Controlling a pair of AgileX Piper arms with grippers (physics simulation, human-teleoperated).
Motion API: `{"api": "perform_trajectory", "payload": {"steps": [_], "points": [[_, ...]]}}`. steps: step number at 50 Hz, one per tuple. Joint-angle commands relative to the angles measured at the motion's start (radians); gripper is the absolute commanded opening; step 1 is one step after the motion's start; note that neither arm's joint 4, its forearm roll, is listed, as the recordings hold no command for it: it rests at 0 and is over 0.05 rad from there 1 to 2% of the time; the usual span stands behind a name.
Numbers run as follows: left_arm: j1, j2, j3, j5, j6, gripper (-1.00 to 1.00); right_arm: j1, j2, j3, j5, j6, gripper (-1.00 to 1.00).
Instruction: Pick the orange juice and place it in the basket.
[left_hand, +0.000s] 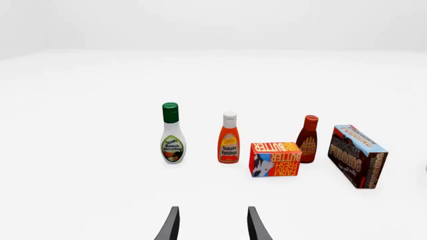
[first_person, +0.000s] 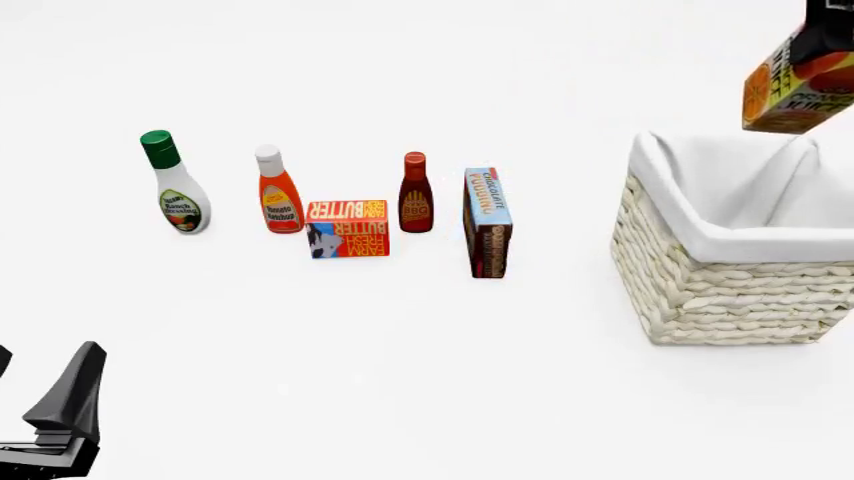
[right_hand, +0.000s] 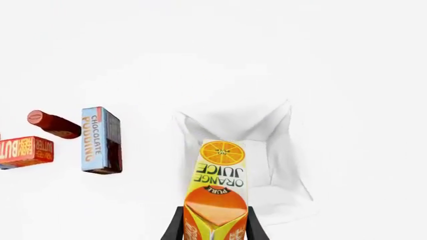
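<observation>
The orange juice carton (right_hand: 217, 195) is held between my right gripper's fingers (right_hand: 175, 227), which are shut on it. In the front view the carton (first_person: 798, 85) hangs tilted in the air above the far right part of the basket (first_person: 727, 285); a dark part of the right gripper shows at that frame's top right corner. The right wrist view looks down into the basket's white cloth lining (right_hand: 280, 150) under the carton. My left gripper (left_hand: 211, 225) is open and empty, low at the table's front left, with one finger (first_person: 67, 395) showing in the front view.
A row stands left of the basket: ranch dressing bottle (first_person: 176, 185), ketchup bottle (first_person: 278, 192), butter box (first_person: 348, 228), BBQ sauce bottle (first_person: 415, 195), chocolate pudding box (first_person: 487, 222). They lie ahead of the left gripper in its wrist view.
</observation>
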Motion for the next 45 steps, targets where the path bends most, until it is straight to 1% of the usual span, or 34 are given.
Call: {"api": "perform_trajectory", "payload": {"steps": [1, 17, 20, 22, 23, 28, 29, 32, 37, 41, 42, 45], "points": [[0.001, 0.000, 0.002, -0.001, -0.001, 1.00, -0.029, -0.010, 0.021, 0.000, 0.014, -1.00], [0.001, 0.000, 0.002, -0.001, 0.000, 1.00, -0.067, -0.001, 0.039, 0.000, 0.005, -1.00], [0.001, 0.000, 0.002, -0.001, -0.001, 1.00, -0.059, 0.003, 0.039, 0.000, 0.012, -1.00], [0.001, 0.000, 0.002, -0.001, -0.001, 1.00, -0.077, 0.002, 0.046, 0.000, 0.001, -1.00], [0.001, 0.000, 0.002, -0.001, 0.000, 1.00, -0.070, 0.006, 0.046, 0.000, 0.010, -1.00], [0.002, -0.001, 0.002, -0.001, 0.000, 1.00, -0.072, 0.013, 0.053, 0.000, 0.012, -1.00], [0.001, 0.000, 0.002, -0.001, -0.001, 1.00, -0.086, 0.013, 0.062, 0.000, 0.002, -1.00], [0.002, 0.000, 0.002, -0.001, -0.001, 1.00, -0.076, 0.019, 0.064, 0.000, 0.015, -1.00], [0.001, 0.000, 0.002, -0.001, 0.000, 1.00, -0.086, 0.016, 0.077, 0.000, 0.010, -1.00], [0.001, 0.000, 0.002, -0.001, -0.001, 1.00, -0.079, 0.017, 0.080, 0.000, 0.019, -1.00], [0.001, 0.000, 0.002, -0.001, -0.001, 1.00, -0.092, 0.015, 0.083, 0.000, 0.009, -1.00], [0.001, 0.000, 0.002, -0.001, 0.000, 1.00, -0.085, 0.016, 0.085, 0.000, 0.018, -1.00]]}}
